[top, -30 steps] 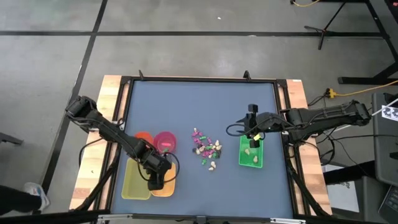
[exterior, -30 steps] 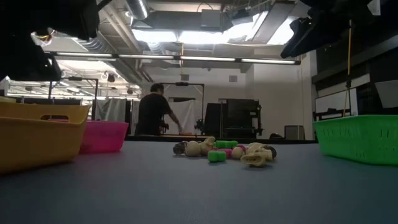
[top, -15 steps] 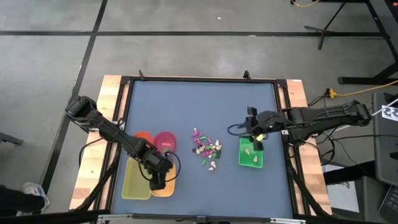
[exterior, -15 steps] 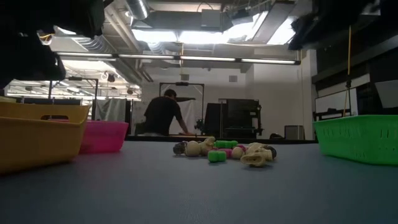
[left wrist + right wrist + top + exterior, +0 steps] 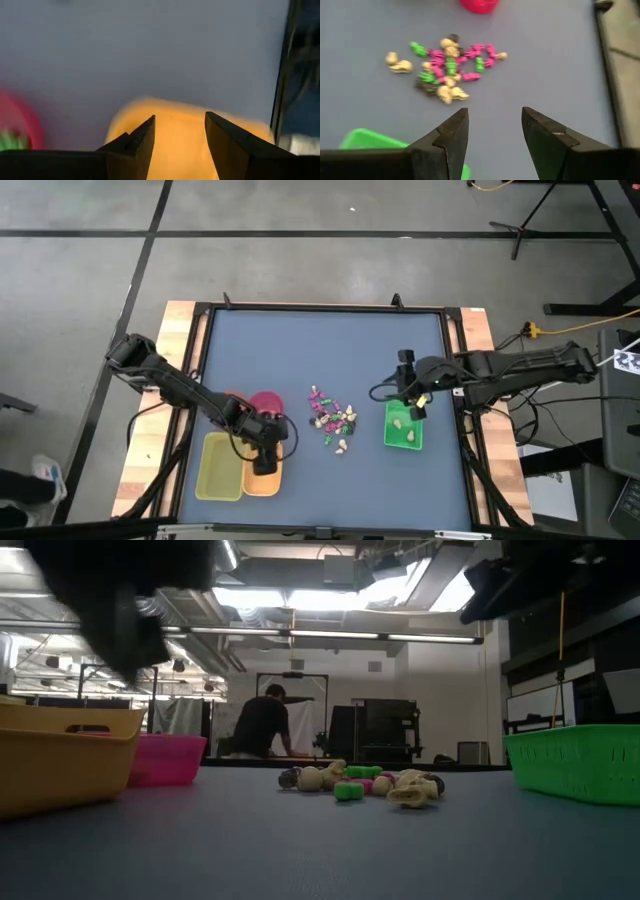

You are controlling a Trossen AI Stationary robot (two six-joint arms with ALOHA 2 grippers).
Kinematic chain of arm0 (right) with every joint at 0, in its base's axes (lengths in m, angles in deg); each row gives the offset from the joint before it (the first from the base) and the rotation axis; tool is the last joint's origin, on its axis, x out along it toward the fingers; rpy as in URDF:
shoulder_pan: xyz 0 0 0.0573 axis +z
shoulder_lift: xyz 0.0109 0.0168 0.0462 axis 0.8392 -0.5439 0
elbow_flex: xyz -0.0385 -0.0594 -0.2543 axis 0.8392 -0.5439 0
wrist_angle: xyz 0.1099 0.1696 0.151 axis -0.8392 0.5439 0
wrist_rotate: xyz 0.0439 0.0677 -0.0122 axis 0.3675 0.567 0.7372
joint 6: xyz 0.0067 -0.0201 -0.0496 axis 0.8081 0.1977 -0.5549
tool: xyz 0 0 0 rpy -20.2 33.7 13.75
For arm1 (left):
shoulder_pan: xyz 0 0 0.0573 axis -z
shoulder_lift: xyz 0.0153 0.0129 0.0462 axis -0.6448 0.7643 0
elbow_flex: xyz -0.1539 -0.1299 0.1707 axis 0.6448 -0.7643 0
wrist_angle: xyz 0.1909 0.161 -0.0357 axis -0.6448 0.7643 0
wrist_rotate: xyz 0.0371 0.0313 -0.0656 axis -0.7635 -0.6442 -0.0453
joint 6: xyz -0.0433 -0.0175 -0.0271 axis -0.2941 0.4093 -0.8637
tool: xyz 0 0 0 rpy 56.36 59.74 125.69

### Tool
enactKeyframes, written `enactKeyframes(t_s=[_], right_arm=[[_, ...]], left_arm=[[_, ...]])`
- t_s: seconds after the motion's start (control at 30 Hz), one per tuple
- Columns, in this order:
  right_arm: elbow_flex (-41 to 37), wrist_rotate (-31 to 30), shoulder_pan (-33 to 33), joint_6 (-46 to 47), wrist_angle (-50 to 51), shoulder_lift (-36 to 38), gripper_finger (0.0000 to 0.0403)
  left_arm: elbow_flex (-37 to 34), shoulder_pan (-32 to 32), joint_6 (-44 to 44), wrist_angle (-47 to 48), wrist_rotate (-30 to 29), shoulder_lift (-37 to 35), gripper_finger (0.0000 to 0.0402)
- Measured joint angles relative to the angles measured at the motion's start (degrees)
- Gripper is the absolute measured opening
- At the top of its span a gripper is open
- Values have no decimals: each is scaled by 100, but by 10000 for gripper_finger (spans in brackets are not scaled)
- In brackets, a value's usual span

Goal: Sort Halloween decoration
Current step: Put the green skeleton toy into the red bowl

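With the trinkets (image 5: 333, 423) lying mid-table between the bowls and the green tray (image 5: 403, 440), the right gripper (image 5: 492, 132) is hovering part open and empty and should be singling out one edge piece, while the left gripper (image 5: 179, 137), also open and empty, is hanging over the orange tray (image 5: 185, 145).

You've got the trinkets (image 5: 333, 423) piled mid-table, bowls (image 5: 266, 405) and two trays (image 5: 217, 467) off to their left, another tray (image 5: 403, 427) to their right. Left gripper (image 5: 264, 464) is over a tray (image 5: 264, 480), right gripper (image 5: 411, 409) over that right-hand tray.
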Motion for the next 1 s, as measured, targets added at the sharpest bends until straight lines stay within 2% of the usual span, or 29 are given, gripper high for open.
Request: enactKeyframes(t_s=[0.1, 0.27, 0.4, 0.67, 1.0], right_arm=[[0, -215, 0, -141, -165, -187, 184], [0, -218, 0, -147, -353, -456, 184], [0, -218, 0, -149, -557, -667, 184], [0, -221, 0, -149, -556, -965, 184], [0, -225, 0, -146, -560, -1007, 184]], left_arm=[[2, -96, 431, -598, -605, 0, 156], [2, -265, 1230, -1393, -2081, 0, 156], [8, -460, 1639, -2055, -2598, 87, 156], [11, -615, 1656, -3452, -2665, 934, 156], [9, -376, 1618, -3681, -2335, 1817, 156]])
